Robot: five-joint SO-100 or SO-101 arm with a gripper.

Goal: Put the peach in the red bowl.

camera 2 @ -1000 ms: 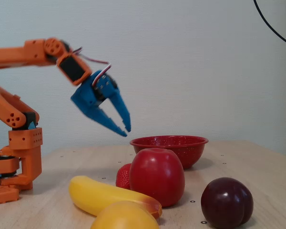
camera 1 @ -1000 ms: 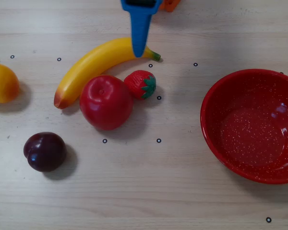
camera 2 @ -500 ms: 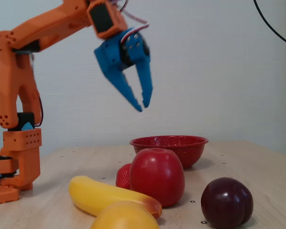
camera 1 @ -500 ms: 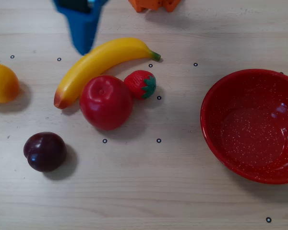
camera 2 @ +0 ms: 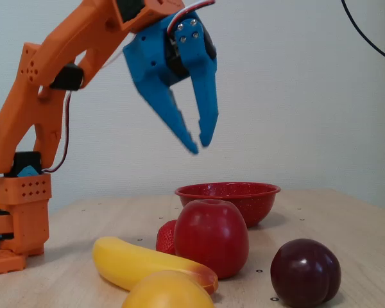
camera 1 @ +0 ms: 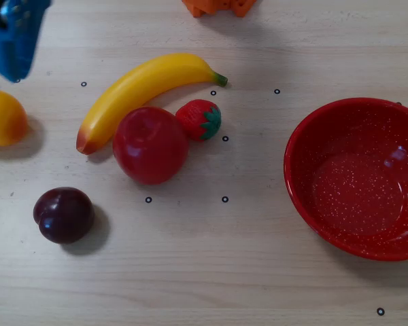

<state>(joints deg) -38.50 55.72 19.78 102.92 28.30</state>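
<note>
The peach (camera 1: 3, 119), yellow-orange, lies on the table at the far left edge of the overhead view. It also shows at the bottom of the fixed view (camera 2: 167, 292). The red bowl (camera 1: 313, 204) stands empty at the right; its rim shows at the back of the fixed view (camera 2: 228, 190). My blue gripper (camera 2: 199, 145) hangs high above the table with fingers pointing down, slightly apart and empty. In the overhead view the gripper (camera 1: 15, 68) is at the top left, just beyond the peach.
Between peach and bowl lie a banana (camera 1: 143, 92), a big red apple (camera 1: 149, 144) and a strawberry (camera 1: 200, 119). A dark plum (camera 1: 63, 214) sits near the front left. The orange arm base (camera 2: 19, 218) stands at the table's back.
</note>
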